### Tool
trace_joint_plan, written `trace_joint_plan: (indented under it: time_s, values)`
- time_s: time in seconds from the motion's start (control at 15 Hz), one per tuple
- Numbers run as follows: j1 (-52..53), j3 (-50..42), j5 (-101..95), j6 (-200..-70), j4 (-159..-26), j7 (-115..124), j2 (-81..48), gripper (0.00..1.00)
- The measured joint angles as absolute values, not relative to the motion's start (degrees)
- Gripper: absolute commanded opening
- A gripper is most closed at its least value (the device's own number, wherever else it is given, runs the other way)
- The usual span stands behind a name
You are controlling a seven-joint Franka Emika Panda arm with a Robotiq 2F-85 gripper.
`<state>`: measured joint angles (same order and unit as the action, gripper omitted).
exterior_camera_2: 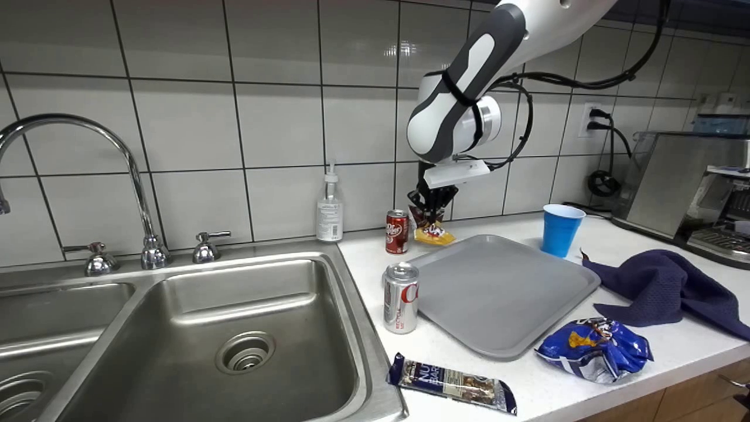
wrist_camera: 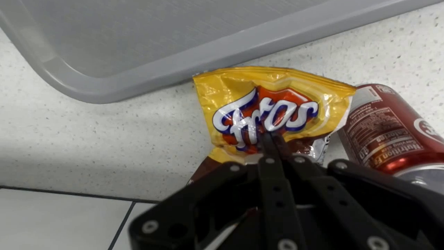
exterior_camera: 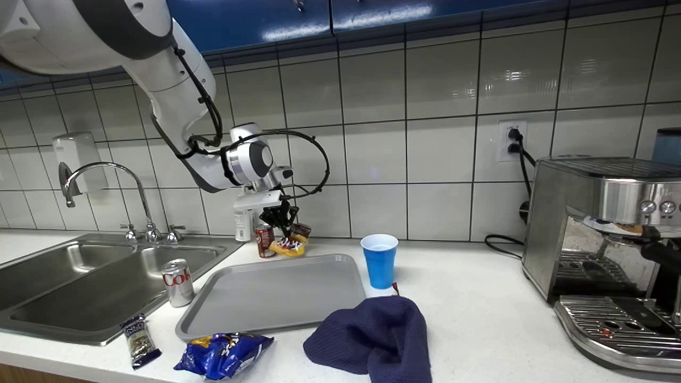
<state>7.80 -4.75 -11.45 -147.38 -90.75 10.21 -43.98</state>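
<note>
My gripper [wrist_camera: 272,137] points down with its fingers together on a yellow and brown Fritos bag [wrist_camera: 295,116]. The bag is creased at the fingertips, and part of its lettering is folded out of sight. In both exterior views the gripper [exterior_camera: 286,231] [exterior_camera_2: 432,218] is over the bag [exterior_camera: 287,247] [exterior_camera_2: 435,234] near the tiled wall, at the tray's far edge. The bag looks at or just above the counter; I cannot tell which. A red Dr Pepper can [wrist_camera: 388,128] stands close beside the bag, also in both exterior views [exterior_camera: 265,242] [exterior_camera_2: 396,232].
A grey tray [exterior_camera: 276,290] lies in front. Around it are a Diet Coke can [exterior_camera_2: 401,299], nut bar [exterior_camera_2: 454,384], blue chip bag [exterior_camera: 223,355], blue cup [exterior_camera: 380,263] and navy towel [exterior_camera: 372,338]. A soap bottle [exterior_camera_2: 330,211], sink [exterior_camera_2: 234,299] and coffee machine [exterior_camera: 601,229] flank these.
</note>
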Motion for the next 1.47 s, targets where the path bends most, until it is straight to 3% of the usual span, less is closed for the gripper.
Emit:
trace_joint_plan:
  time_s: [0.6, 1.47]
  values:
    - [8.16, -5.41, -11.45, -145.28, -88.25, 11.19, -45.4, 0.99]
    - [7.92, -5.27, -11.44, -138.56, -91.53, 11.07, -41.95, 1.0]
